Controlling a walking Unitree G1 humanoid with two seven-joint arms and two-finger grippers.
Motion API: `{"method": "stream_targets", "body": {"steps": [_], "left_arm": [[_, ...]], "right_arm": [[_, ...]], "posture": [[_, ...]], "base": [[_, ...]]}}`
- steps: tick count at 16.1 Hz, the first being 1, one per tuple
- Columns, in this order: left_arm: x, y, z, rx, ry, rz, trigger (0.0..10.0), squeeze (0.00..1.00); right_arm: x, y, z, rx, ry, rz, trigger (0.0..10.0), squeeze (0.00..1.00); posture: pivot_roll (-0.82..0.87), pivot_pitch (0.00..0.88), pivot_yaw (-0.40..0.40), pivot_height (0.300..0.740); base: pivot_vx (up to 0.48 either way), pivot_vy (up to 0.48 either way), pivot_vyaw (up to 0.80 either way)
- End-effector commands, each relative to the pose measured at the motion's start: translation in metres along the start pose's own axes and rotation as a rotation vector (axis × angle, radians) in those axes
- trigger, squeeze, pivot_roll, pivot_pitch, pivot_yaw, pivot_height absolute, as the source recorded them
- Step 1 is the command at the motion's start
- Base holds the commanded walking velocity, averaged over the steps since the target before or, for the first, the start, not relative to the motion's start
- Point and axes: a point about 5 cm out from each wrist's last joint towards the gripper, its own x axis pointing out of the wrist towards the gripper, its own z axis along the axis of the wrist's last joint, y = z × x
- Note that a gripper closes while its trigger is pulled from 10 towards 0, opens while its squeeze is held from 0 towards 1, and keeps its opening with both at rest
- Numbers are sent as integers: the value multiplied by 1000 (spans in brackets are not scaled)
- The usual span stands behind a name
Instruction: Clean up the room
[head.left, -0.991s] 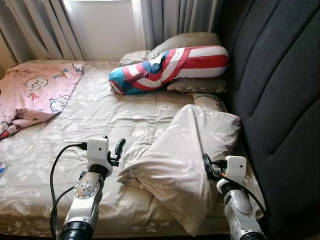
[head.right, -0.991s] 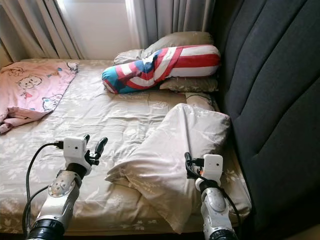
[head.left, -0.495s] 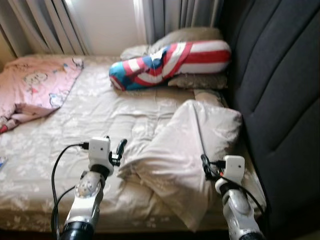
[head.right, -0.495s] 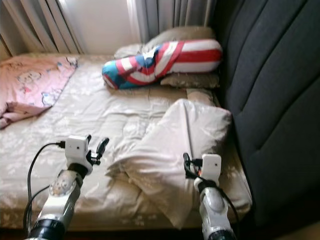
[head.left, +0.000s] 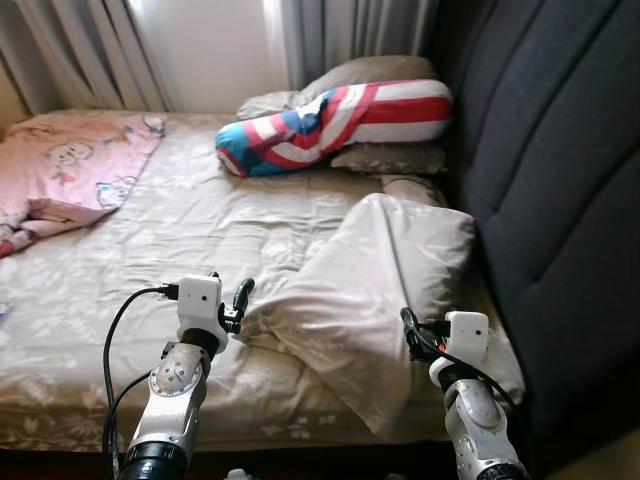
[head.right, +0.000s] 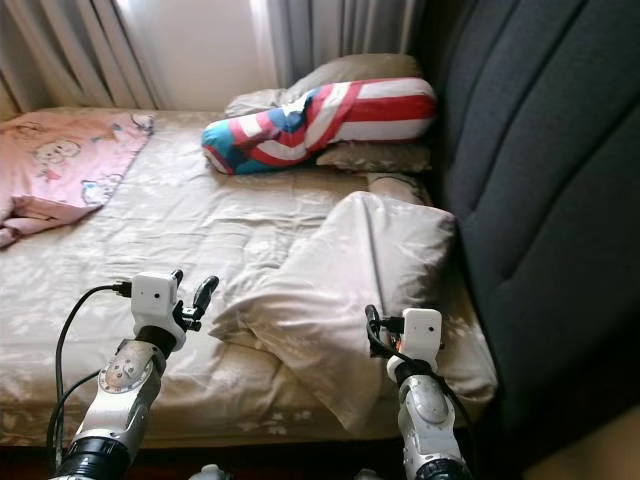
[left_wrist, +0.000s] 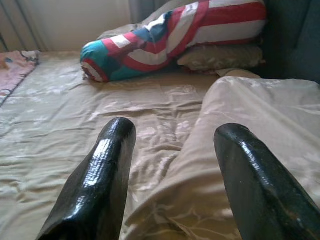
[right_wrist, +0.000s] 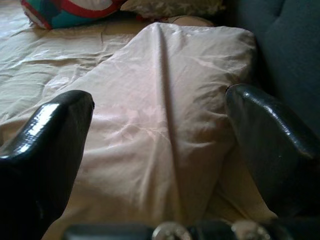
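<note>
Bed (head.left: 150, 250) sheet rumpled, beige pillow (head.left: 370, 290) askew; view has drawn back slightly, left tool (left_wrist: 172, 180) and right tool (right_wrist: 160, 150) both apart, nothing grasped yet.

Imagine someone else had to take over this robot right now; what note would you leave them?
Left pincer: open, empty, at the near left edge of the beige pillow.
Right pincer: open, empty, at the pillow's near right corner.
The pillow lies skewed on the bed by the headboard. Striped bolster at the far end, pink blanket crumpled far left.
Done: nothing gripped yet. Left: straighten pillow, tidy blanket.
</note>
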Motion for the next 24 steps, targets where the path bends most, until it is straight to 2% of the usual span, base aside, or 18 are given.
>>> {"method": "stream_targets", "body": {"steps": [1, 9, 12, 15, 19, 24], "left_arm": [[3, 0, 2, 21, 3, -9, 10000, 0], [4, 0, 2, 22, 13, -13, 10000, 0], [5, 1, 3, 18, 13, -8, 10000, 0], [5, 0, 2, 14, 18, -8, 10000, 0], [5, 0, 1, 11, 18, -10, 10000, 0], [5, 0, 2, 10, 19, -12, 10000, 0]], "right_arm": [[1, 2, 1, 0, -5, 2, 10000, 0], [1, 6, 1, 8, -1, 33, 10000, 0], [1, 7, 0, -19, 3, 44, 10000, 0], [1, 9, 0, -27, 4, 52, 10000, 0], [1, 9, -1, -19, 11, 51, 10000, 0], [1, 9, -1, -16, 16, 50, 10000, 0]], "posture": [[-16, 2, -27, 669], [-17, 5, -24, 669], [-15, 6, -25, 669], [-17, 7, -26, 669], [-17, 8, -26, 669], [-18, 7, -25, 669]], "base": [[0, 0, 0], [0, 0, 0], [0, 0, 0], [0, 0, 800], [0, 0, 0], [254, 0, 0]]}}
